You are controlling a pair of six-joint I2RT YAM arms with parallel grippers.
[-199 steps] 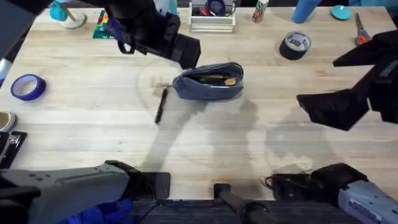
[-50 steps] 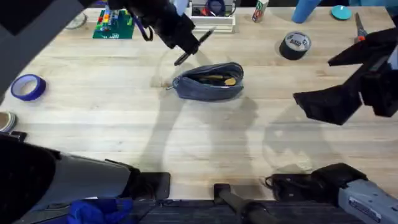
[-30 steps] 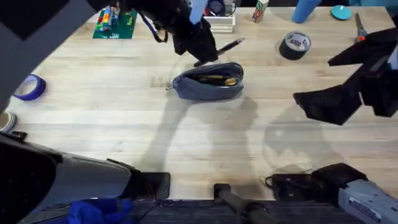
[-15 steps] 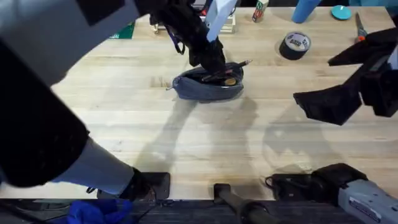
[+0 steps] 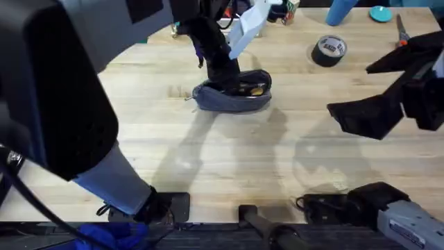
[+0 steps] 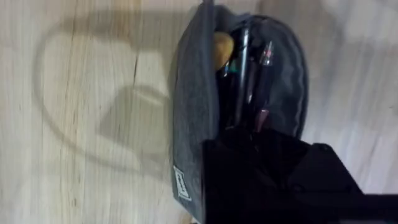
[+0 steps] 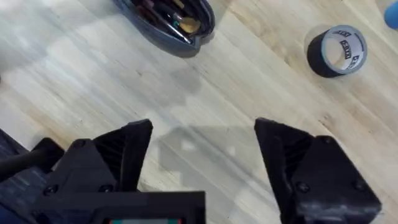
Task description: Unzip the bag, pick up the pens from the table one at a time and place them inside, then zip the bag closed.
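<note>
The blue-grey bag (image 5: 236,101) lies unzipped on the table (image 5: 208,160), back of centre. My left gripper (image 5: 227,72) is pressed down at the bag's opening. In the left wrist view the bag (image 6: 189,112) gapes and the gripper (image 6: 249,149) is shut on a slim dark pen (image 6: 241,74) whose shaft runs into the opening beside other pens and a yellow piece (image 6: 224,45). My right gripper (image 5: 364,114) hovers far right of the bag, open and empty. The right wrist view shows its gripper (image 7: 204,134) spread wide, with the bag (image 7: 180,42) farther off.
A black tape roll (image 5: 328,50) sits to the right of the bag and also shows as a roll (image 7: 339,50) in the right wrist view. Orange-handled scissors (image 5: 401,31) lie at the back right. A blue cup (image 5: 340,10) stands on the back edge.
The pen that lay left of the bag has been lifted by my left gripper, carried over the bag and lowered into its opening. The right arm has stayed still.
</note>
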